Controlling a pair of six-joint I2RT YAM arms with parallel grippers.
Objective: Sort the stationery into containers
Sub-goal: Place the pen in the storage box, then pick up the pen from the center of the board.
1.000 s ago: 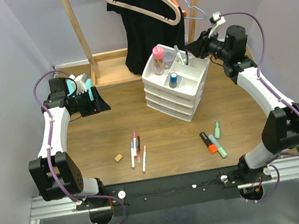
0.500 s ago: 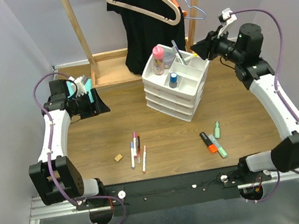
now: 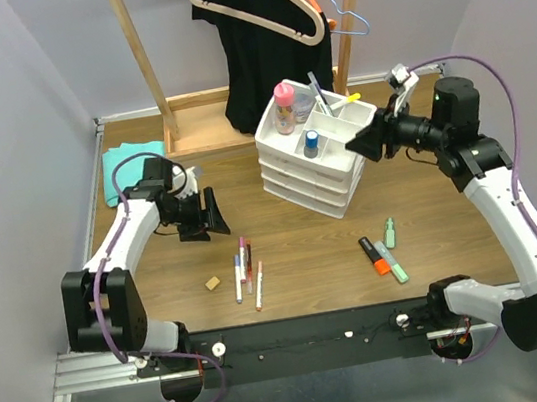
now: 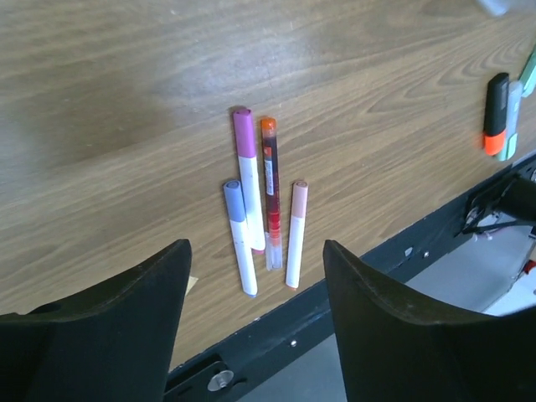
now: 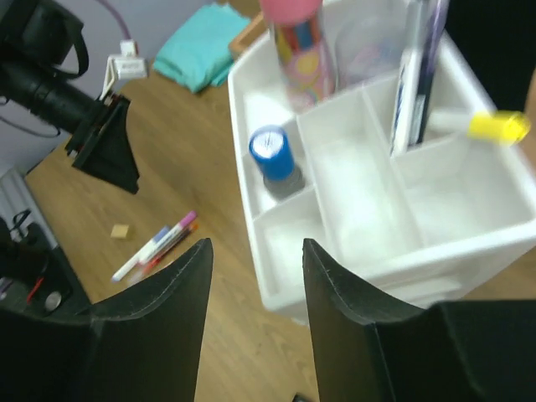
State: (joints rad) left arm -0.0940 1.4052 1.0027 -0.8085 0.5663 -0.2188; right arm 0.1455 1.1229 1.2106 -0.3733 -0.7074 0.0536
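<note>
The white organiser (image 3: 322, 168) stands mid-table; its tray holds the pink-capped bottle (image 3: 284, 106), blue-capped tube (image 3: 311, 142), upright pens (image 3: 319, 94) and a yellow-capped marker (image 3: 349, 99). Slim pens (image 3: 246, 268), a tan eraser (image 3: 212, 283), an orange highlighter (image 3: 373, 254) and green highlighters (image 3: 392, 248) lie on the table. My left gripper (image 3: 212, 214) is open and empty, above the table behind the pens (image 4: 264, 209). My right gripper (image 3: 366, 143) is open and empty, just right of the organiser (image 5: 239, 126); the tube (image 5: 270, 151) and yellow cap (image 5: 498, 126) show ahead.
A wooden rack (image 3: 143, 68) with hangers and a black garment (image 3: 269, 69) stands behind the organiser. A teal cloth (image 3: 125, 167) lies at the back left. The table's black front rail (image 4: 352, 293) runs just past the pens.
My left gripper moved from the teal cloth toward the pens. My right gripper drew back from the tray top and moved level to the organiser's right side. A yellow-capped marker now shows in the tray.
</note>
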